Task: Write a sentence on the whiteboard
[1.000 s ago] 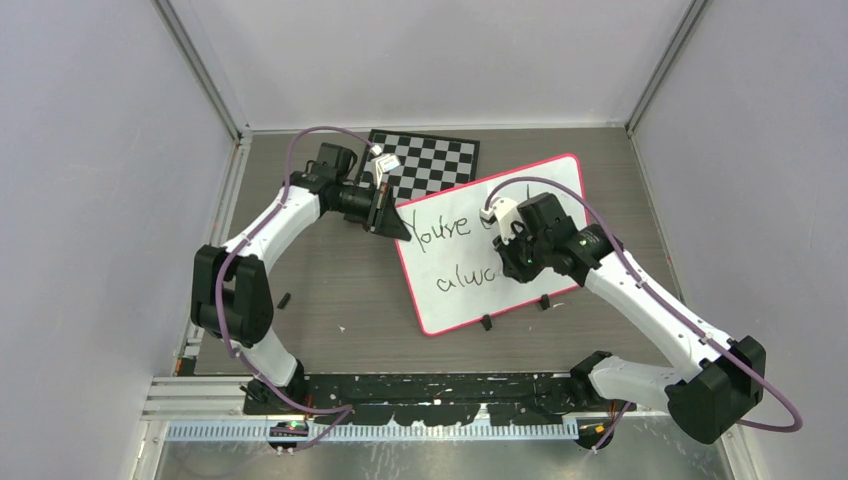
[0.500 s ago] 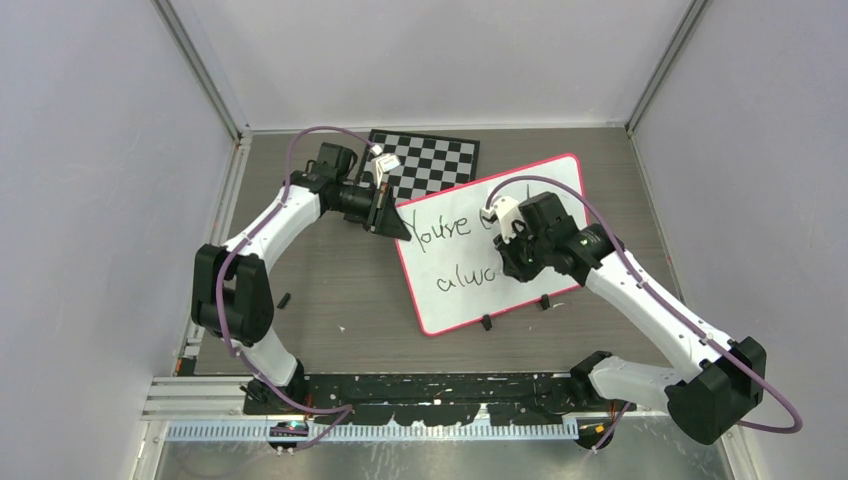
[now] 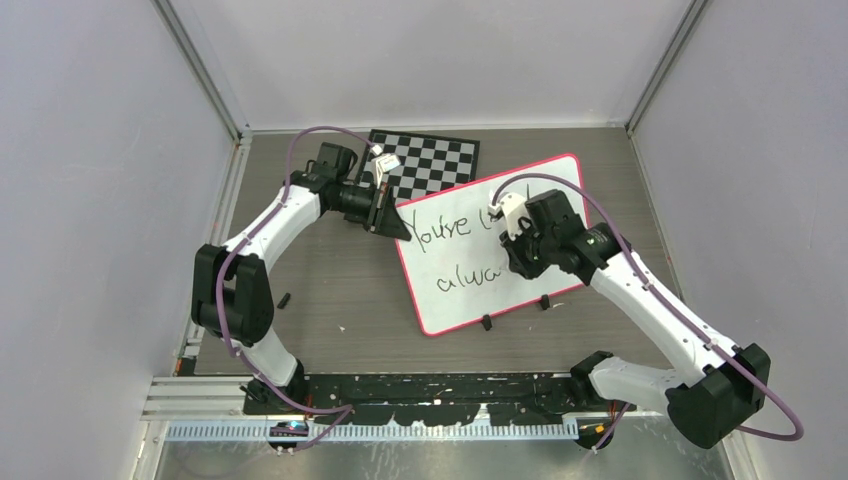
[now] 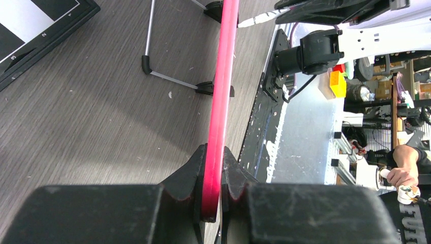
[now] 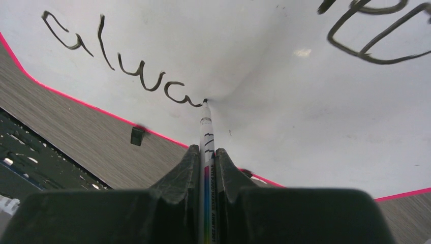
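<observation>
The whiteboard (image 3: 455, 300) with its pink-red frame stands tilted above the table on thin metal legs. Black lettering (image 3: 441, 229) reads "You're" on the upper line, and "alwa" (image 3: 465, 277) on the lower line, also seen in the right wrist view (image 5: 122, 66). My left gripper (image 3: 387, 212) is shut on the board's left edge; the left wrist view shows the pink frame (image 4: 219, 101) clamped between the jaws (image 4: 214, 173). My right gripper (image 3: 515, 262) is shut on a whiteboard marker (image 5: 206, 132) whose tip touches the board just after the "a". The arm hides the upper line's right part.
A black-and-white checkerboard (image 3: 430, 160) lies behind the whiteboard at the back. Two small black feet of the board's stand show past its near edge. A small black piece (image 3: 285, 299) lies on the table at the left. Grey walls enclose the table.
My right gripper has moved slightly right along the lower line, and the lettering has grown from "alwc" to "alwa". The left gripper has stayed put on the board's edge.
</observation>
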`<state>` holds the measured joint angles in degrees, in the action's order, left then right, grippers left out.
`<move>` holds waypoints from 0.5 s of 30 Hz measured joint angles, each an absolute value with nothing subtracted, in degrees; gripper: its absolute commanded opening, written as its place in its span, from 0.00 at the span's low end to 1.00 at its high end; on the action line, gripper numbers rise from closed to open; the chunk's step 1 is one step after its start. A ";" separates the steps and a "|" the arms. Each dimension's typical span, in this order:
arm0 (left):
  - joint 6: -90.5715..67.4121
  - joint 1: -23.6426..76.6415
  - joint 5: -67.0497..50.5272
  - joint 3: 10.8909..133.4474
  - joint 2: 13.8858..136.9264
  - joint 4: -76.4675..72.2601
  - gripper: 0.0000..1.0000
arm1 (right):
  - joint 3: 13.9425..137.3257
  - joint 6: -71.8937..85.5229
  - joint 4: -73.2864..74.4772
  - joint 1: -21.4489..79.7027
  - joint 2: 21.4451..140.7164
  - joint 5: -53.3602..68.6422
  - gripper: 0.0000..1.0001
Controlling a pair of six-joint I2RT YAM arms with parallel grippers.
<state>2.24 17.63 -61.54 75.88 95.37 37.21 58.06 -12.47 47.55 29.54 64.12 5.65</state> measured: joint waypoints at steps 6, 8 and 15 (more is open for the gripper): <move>2.26 17.63 -61.54 75.94 95.37 37.47 0.00 | 60.40 -12.53 46.78 29.39 64.14 5.63 0.00; 2.28 17.63 -61.54 75.96 95.37 37.58 0.00 | 60.49 -12.53 46.46 29.39 64.34 5.61 0.00; 2.31 17.63 -61.49 75.96 95.37 37.56 0.00 | 60.20 -13.19 46.28 29.02 65.23 5.48 0.00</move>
